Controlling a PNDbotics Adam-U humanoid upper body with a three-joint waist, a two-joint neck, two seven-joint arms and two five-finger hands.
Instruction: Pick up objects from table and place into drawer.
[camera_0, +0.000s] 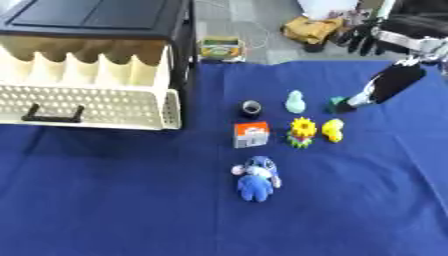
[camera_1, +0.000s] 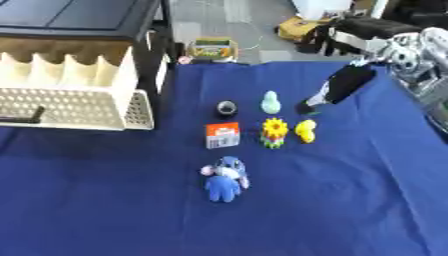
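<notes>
**Right hand at green object**

Right hand (camera_0: 372, 95) reached down from upper right, fingertips at small green object (camera_0: 337, 104) on blue desk (camera_0: 105, 200); grip impossible to tell. Nearby: yellow duck (camera_0: 332, 130), sunflower toy (camera_0: 302, 132), blue plush (camera_0: 256, 178). Drawer (camera_0: 87, 102) pulled open at left.

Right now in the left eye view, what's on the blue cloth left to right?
Open drawer → black roll → pale green figure → yellow duck toy → right hand at a green object.

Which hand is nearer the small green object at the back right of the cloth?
Right. The right hand reaches down from the upper right to the green object; grip impossible to tell. The left hand shows at the top right of both views.
</notes>
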